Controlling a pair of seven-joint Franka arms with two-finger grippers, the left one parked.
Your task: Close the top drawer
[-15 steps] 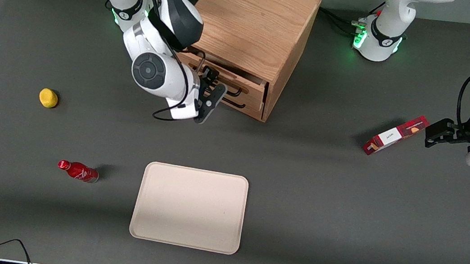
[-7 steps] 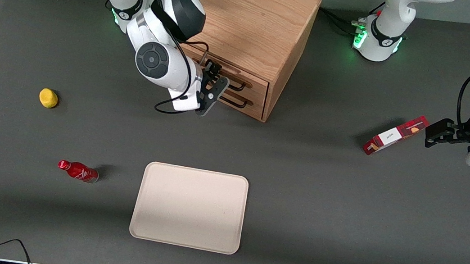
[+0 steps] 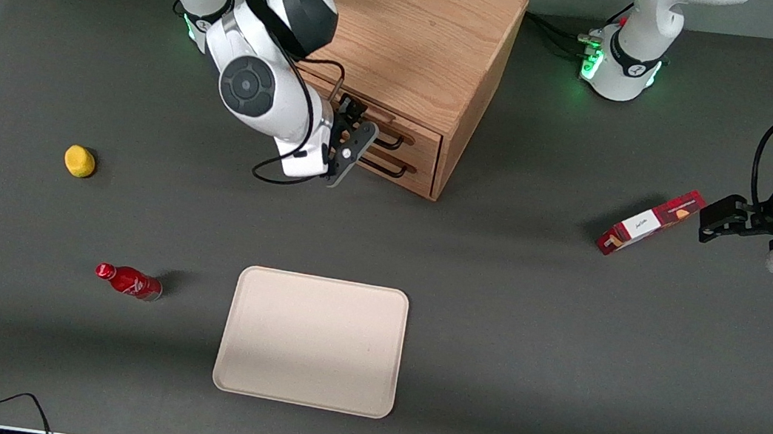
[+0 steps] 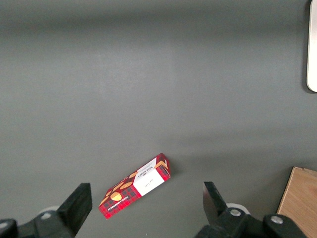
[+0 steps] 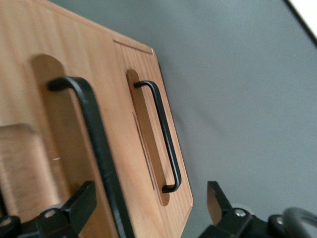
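Observation:
The wooden cabinet [image 3: 417, 42] stands at the back of the table. Its top drawer [image 3: 417, 143] sits pushed in, its front about flush with the cabinet face. The drawer's black wire handle [image 3: 388, 145] is above the lower drawer's like handle [image 3: 387, 169]. My right gripper [image 3: 354, 135] is open and right in front of the top drawer, at the handle's end nearer the working arm. In the right wrist view the open gripper [image 5: 151, 194] straddles the top drawer's handle [image 5: 96, 144], with the lower drawer's handle [image 5: 161, 131] beside it. I cannot tell whether a finger touches the wood.
A beige tray [image 3: 312, 340] lies nearer the front camera than the cabinet. A red bottle [image 3: 128, 281] and a yellow lemon-like object [image 3: 79, 161] lie toward the working arm's end. A red box [image 3: 649, 222] lies toward the parked arm's end, also in the left wrist view [image 4: 136, 186].
The top drawer stood out with a dark gap a second ago and is now pushed in. My right gripper has moved toward the cabinet with it, fingers still open.

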